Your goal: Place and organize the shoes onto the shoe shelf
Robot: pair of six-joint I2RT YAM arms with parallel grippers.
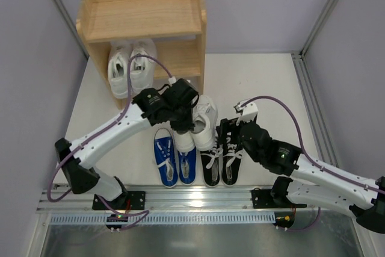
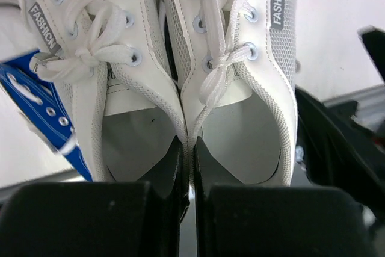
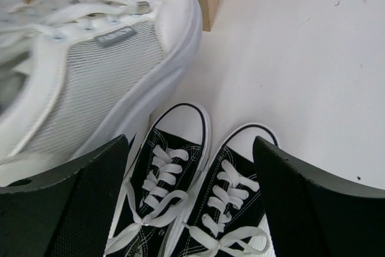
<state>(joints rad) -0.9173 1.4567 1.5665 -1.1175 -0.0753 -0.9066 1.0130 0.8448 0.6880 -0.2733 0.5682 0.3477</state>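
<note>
Just in front of the shoe shelf (image 1: pixel 144 10) the left gripper (image 2: pixel 190 148) is clamped on the touching inner collars of a white sneaker pair (image 1: pixel 198 126), and further out from the shelf's right end the right gripper (image 3: pixel 189 148) hangs with jaws spread wide over the black sneakers (image 1: pixel 221 161)

The left fingers (image 2: pixel 120 221) pinch tight; the right fingers (image 3: pixel 66 209) gape wide.

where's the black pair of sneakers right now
In the top view the black pair lies on the table right of centre, just right of the blue pair, with the open right claw over its toes.
</note>
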